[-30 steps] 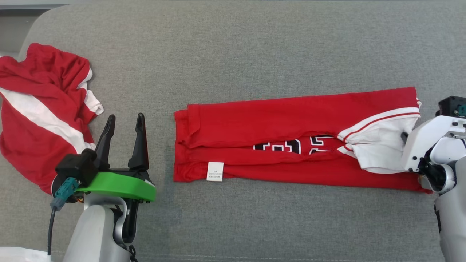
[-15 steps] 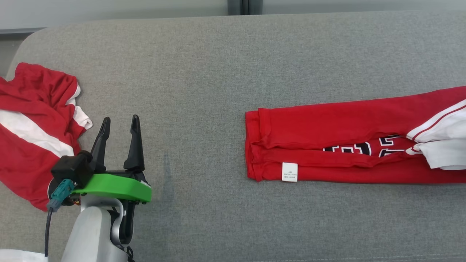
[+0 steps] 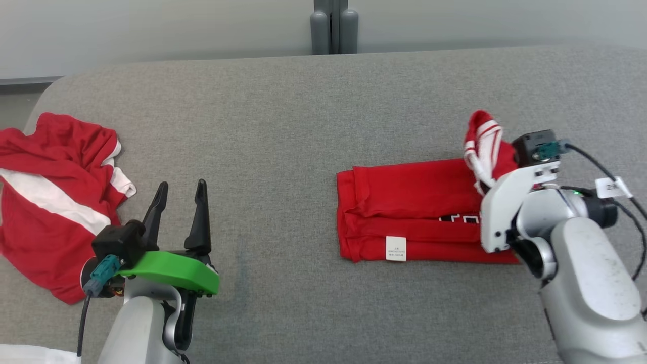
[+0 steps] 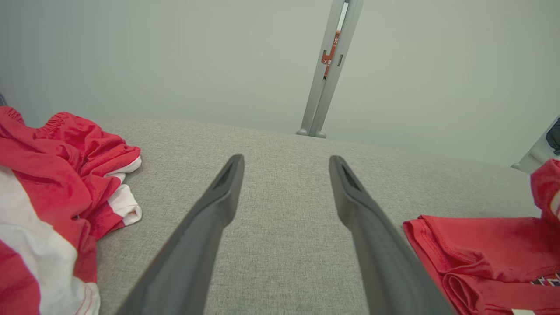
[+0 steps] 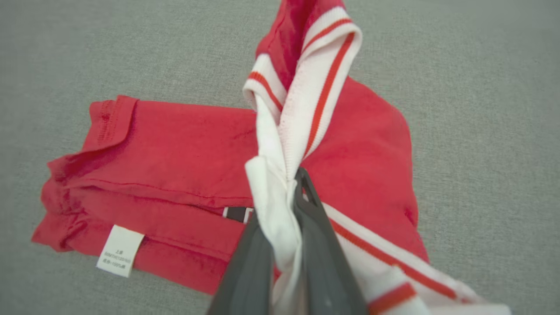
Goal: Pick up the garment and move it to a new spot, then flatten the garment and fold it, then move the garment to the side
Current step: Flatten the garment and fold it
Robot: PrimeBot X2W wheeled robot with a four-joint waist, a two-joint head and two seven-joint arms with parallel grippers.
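Note:
The red garment (image 3: 404,207) lies folded in a long strip on the grey cushion (image 3: 283,126), its white label (image 3: 396,247) near the left end. My right gripper (image 3: 484,177) is shut on the garment's white, red-striped end (image 5: 306,87) and holds it bunched above the strip's right part. The right wrist view has the dark fingers (image 5: 319,245) pinching that white cloth over the red body (image 5: 175,148). At the lower left my left gripper (image 3: 182,184) is open with nothing in it, above bare cushion (image 4: 286,159), well left of the garment (image 4: 481,245).
A second red and white garment (image 3: 50,202) lies crumpled at the cushion's left edge, close beside my left gripper. A grey post (image 3: 333,25) stands against the pale wall behind the cushion. Bare cushion stretches between the two garments.
The head camera has tilted and shifted. My right gripper has raised the white-trimmed end and carried it leftward over the strip, so the garment now spans about half its earlier length. The left gripper stays open.

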